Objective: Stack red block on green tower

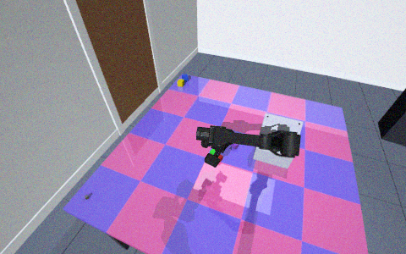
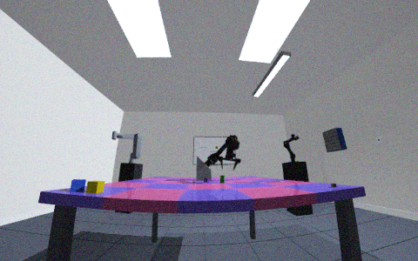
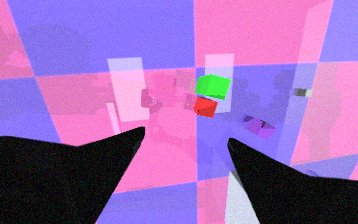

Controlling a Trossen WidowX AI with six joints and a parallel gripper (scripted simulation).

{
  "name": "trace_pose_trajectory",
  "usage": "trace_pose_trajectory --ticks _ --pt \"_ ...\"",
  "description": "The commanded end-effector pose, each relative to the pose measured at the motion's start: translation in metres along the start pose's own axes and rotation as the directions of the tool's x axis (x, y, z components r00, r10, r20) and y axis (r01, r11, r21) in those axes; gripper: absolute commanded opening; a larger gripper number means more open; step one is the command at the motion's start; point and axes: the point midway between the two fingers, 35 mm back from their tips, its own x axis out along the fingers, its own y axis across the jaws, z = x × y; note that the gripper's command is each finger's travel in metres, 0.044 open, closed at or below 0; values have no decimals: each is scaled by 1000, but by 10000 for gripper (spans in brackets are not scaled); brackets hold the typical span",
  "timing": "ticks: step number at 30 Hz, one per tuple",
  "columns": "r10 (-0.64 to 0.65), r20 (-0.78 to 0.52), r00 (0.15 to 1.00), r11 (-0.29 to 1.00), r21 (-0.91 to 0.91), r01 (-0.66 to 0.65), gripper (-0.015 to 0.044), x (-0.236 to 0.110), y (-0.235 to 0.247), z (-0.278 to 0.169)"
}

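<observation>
Red block point(image 3: 205, 106): on checkered table point(image 1: 127, 203), touching the near side of the green tower point(image 3: 213, 86) in the wrist view. End effector point(image 3: 185, 145): fingers spread wide, nothing between them, hovering above. Block lies ahead of the fingertips and slightly right of the gap's centreline. Small purple block point(image 3: 260, 127) sits near, to the right.

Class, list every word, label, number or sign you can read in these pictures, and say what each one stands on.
None can be read.
Whiteboard on the back wall: faint marks, too blurred to read.
Red block, green tower, checkered table: no text on the faces in view.
</observation>
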Motion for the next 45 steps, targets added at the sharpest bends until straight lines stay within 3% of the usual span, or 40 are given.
trace_pose_trajectory --ticks 1,8,13,20,45 --pt "58 -35 998 997 50 -56 440 8 -22 6" --pt "148 -57 987 983 120 -140 440 16 -52 13" --pt "147 -57 987 983 119 -139 440 22 -51 13" --pt "150 -58 987 983 120 -142 440 58 -44 9" --pt "151 -58 987 982 120 -143 440 91 -38 6"
